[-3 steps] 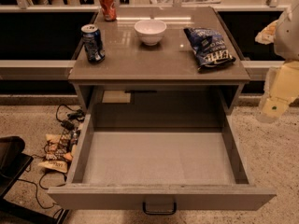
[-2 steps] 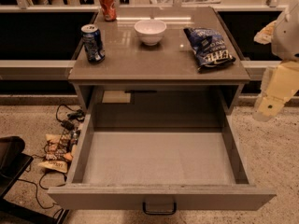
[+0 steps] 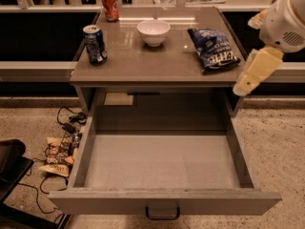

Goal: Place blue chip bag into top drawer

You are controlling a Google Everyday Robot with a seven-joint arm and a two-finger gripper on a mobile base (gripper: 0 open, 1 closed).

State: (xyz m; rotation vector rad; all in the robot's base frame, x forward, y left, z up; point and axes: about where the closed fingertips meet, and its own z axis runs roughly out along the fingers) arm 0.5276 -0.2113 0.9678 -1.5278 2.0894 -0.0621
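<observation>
The hand (image 3: 244, 84) hangs just right of the tabletop (image 3: 143, 61), empty; how far open cannot be told. Best to take the blue chip bag (image 3: 213, 48) from above, then lower it into the open top drawer (image 3: 162, 161).

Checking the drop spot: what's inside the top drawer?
The top drawer shows only bare grey bottom; its rear, under the tabletop, is shadowed. The blue chip bag lies on top; the gripper hangs beside the tabletop.

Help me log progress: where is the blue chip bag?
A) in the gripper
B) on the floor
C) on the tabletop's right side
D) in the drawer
C: the chip bag lies on the right side of the tabletop, not in the open drawer, and the gripper hangs beside the table's right edge, apart from the bag.
</observation>
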